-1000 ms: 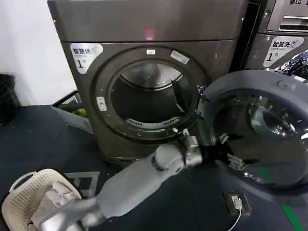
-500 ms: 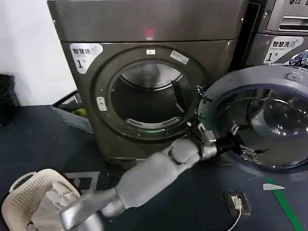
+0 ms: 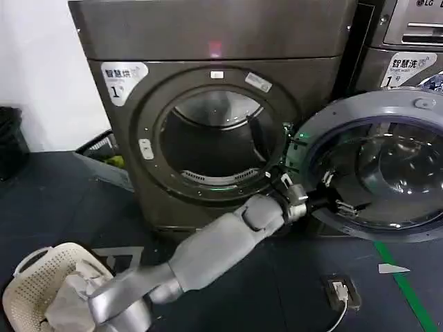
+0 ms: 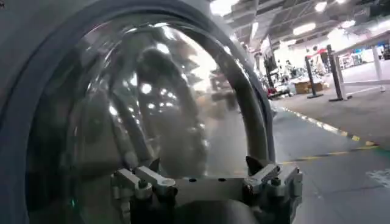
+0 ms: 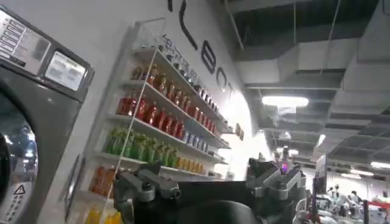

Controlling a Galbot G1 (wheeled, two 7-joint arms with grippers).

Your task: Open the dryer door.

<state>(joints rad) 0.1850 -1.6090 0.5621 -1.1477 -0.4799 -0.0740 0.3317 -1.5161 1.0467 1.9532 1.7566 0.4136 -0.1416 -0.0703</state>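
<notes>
Dark floor [image 3: 62, 200] fronts the bronze-grey metal dryer [image 3: 208, 41]; its round chrome-ringed glass door [image 3: 415, 111] hangs swung open rightward, left gripper [image 3: 331, 197] against its inner face, jaws apart.

On the dark floor [image 3: 55, 200] at my lower left I see a cream laundry basket [image 3: 34, 290] holding pale crumpled cloth [image 3: 79, 294], and at lower right a small black box with a white plug and cable [image 3: 339, 294] lying beside a strip of green floor tape [image 3: 408, 290]. A lighter grey LG-marked machine [image 3: 408, 41] stands at the upper right, and a dark crate [image 3: 100, 149] sits by the white wall [image 3: 34, 69]. My right wrist view shows wall shelves of coloured bottles [image 5: 152, 122] under ceiling lights [image 5: 286, 100].
</notes>
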